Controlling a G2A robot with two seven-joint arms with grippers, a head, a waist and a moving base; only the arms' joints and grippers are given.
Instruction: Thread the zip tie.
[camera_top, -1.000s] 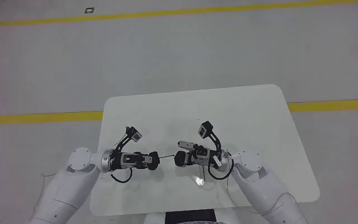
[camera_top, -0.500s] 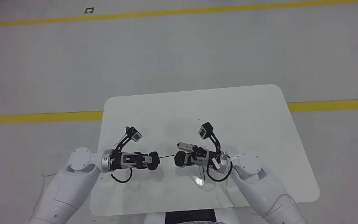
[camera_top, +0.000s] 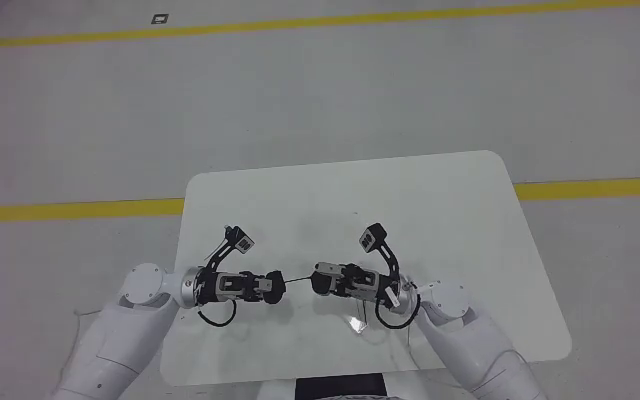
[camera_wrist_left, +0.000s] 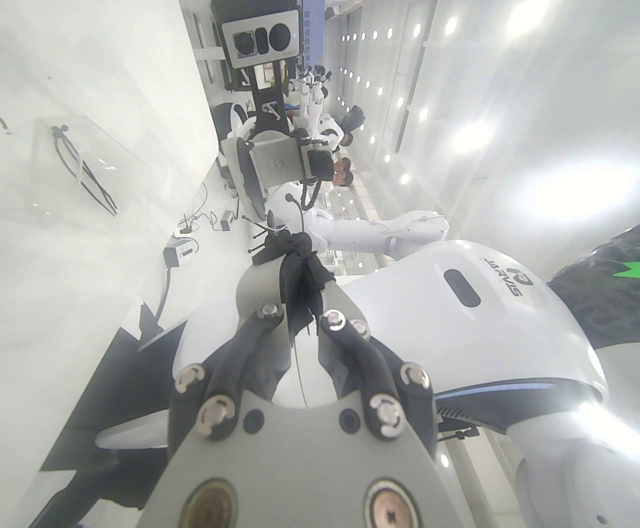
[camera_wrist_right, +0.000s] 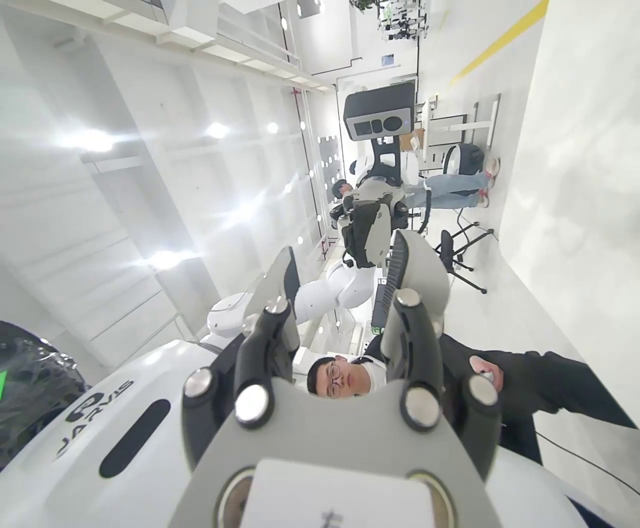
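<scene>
One thin black zip tie (camera_top: 298, 279) spans the gap between your two grippers, just left of centre in the lower half of the top view, above the white table (camera_top: 450, 200). The left gripper (camera_top: 277, 285) is clamped on one end. The free end points at the right gripper (camera_top: 318, 281); from above you can't tell whether it touches.

Expect the strap to be very light, springy and slick. Its free length will likely droop and its tip wander, so you'd do best to pinch it across the flat faces, close to the end you're guiding. A small slip would probably be enough to miss the head.

The top view gives you the lay of the strap between the arms, which neither wrist camera shows well. The left wrist view shows its fingers (camera_wrist_left: 292, 280) pressed together at mid-frame. It also shows a clear box (camera_wrist_left: 115, 150) of spare ties (camera_wrist_left: 80, 165) at upper left. The right wrist view shows what the top view can't: its fingers (camera_wrist_right: 280, 285) stand apart, and the other arm's gripper is framed in the gap.
</scene>
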